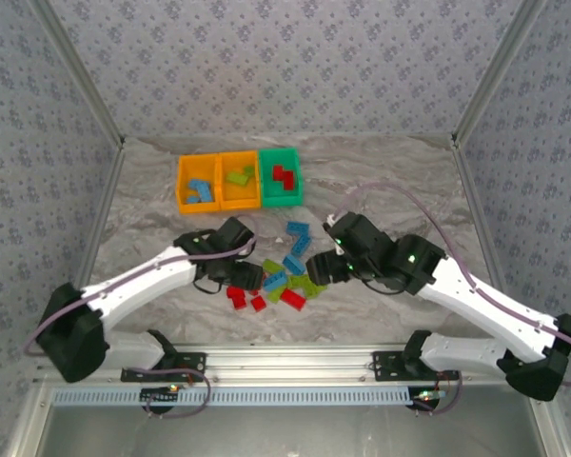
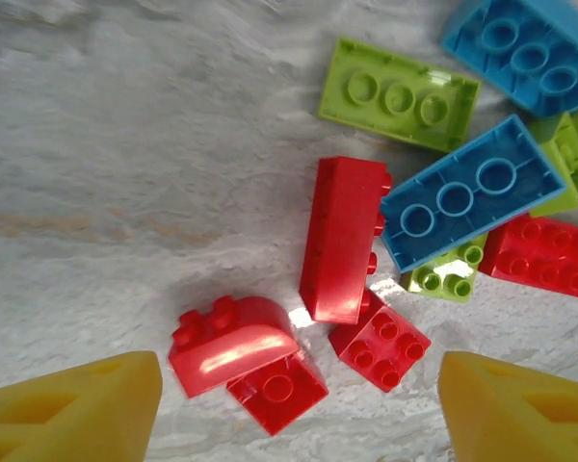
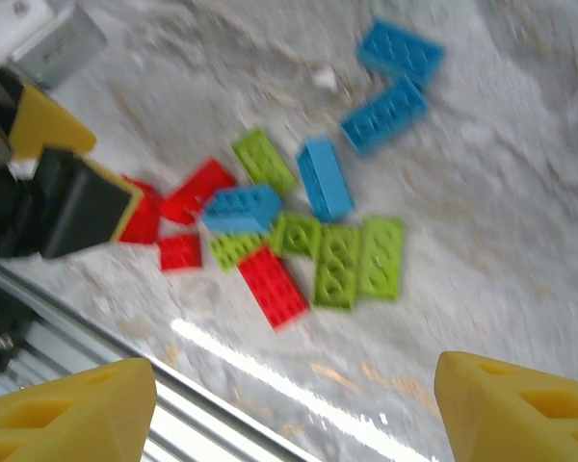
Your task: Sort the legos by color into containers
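Note:
The containers [image 1: 238,179] stand in a row at the back: an orange bin with blue legos [image 1: 198,188], an orange bin with lime ones, and a green bin with red ones [image 1: 283,177]. Loose legos [image 1: 278,282] lie in a pile between my arms. My left gripper [image 1: 243,278] hovers open over the pile's left end. Between its yellow fingers [image 2: 72,409] lie a curved red brick [image 2: 233,346] and a small red square brick [image 2: 380,341], neither touched. My right gripper [image 1: 319,268] is open with nothing in it, above the pile's right side. Its fingertips [image 3: 520,409] frame bare table.
Two blue bricks [image 1: 296,231] lie apart behind the pile. A metal rail [image 1: 285,362] runs along the near edge, close in front of the pile. Patterned walls enclose the table on three sides. The left gripper's body [image 3: 67,197] sits at the pile's left in the right wrist view.

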`<action>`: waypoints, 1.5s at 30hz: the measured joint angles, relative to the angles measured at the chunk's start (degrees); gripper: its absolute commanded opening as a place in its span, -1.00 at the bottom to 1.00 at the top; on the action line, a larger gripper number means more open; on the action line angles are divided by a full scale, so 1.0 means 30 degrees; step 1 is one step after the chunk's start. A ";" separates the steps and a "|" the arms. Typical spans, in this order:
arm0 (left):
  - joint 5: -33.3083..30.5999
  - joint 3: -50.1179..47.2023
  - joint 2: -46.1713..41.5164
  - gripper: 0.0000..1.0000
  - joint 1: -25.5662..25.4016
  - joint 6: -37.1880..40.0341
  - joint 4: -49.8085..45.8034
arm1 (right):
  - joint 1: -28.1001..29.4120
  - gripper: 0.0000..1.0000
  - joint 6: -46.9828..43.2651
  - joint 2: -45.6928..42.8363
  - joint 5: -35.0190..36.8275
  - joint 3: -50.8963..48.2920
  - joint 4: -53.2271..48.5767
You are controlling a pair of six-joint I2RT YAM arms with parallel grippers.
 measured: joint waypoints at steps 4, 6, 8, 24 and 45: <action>0.0794 0.0007 0.2178 0.21 -0.0204 0.0175 0.1013 | 0.0029 0.64 0.0933 -0.1392 0.0372 -0.0481 -0.1020; 0.0991 0.0015 0.2958 0.11 -0.0226 0.0284 0.1399 | 0.0029 0.65 0.1304 -0.1909 0.0612 -0.0517 -0.1195; 0.0984 0.0087 0.3723 0.03 -0.0219 0.0321 0.1603 | 0.0029 0.67 0.1523 -0.2171 0.0874 -0.0517 -0.1377; -0.0080 0.1341 0.4911 -0.60 -0.0197 0.0430 0.1931 | 0.0029 0.72 0.1851 -0.1625 0.0240 -0.0488 -0.1800; -0.3016 2.3037 1.7333 -0.13 0.4306 0.2404 0.1610 | 0.0605 0.75 0.3402 -0.3249 0.2412 -0.0080 -0.0947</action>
